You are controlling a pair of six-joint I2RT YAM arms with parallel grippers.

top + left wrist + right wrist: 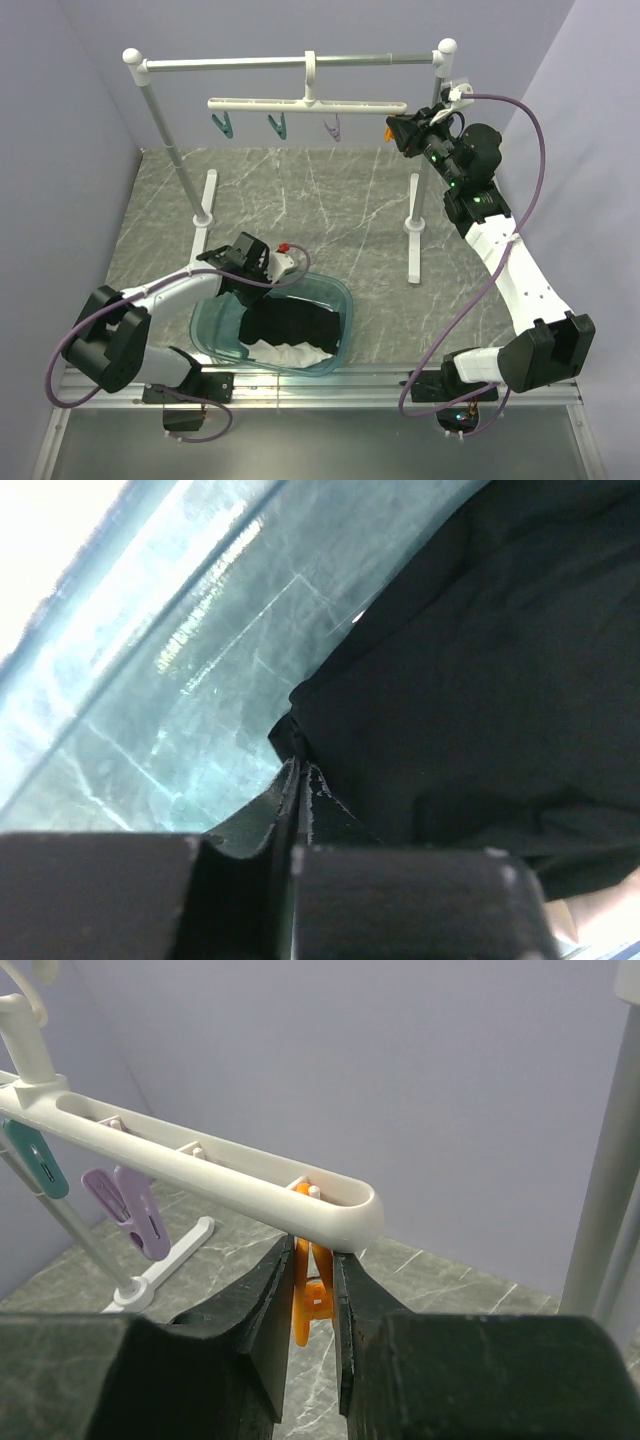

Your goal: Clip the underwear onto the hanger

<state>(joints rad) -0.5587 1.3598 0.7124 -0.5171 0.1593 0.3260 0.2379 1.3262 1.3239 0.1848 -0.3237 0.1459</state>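
Observation:
The black underwear [290,325] lies in a teal see-through basin [342,292], over a white cloth [290,353]. My left gripper [258,290] reaches down into the basin. In the left wrist view its jaws are pressed together [297,775], pinching a corner of the underwear [480,680]. The white hanger [300,103] hangs by its hook from the rack's rail. At its right end my right gripper [394,131] is shut on the orange peg [312,1290], with the fingers [268,1290] squeezing it from both sides just under the hanger bar [200,1165].
The tall rack [290,63] spans the back, its posts and feet [413,228] standing on the marbled table. Two teal pegs [222,124] and a purple peg [333,128] hang free. The basin wall [150,680] rises close to the left fingers. A rack post [610,1160] stands right of the right gripper.

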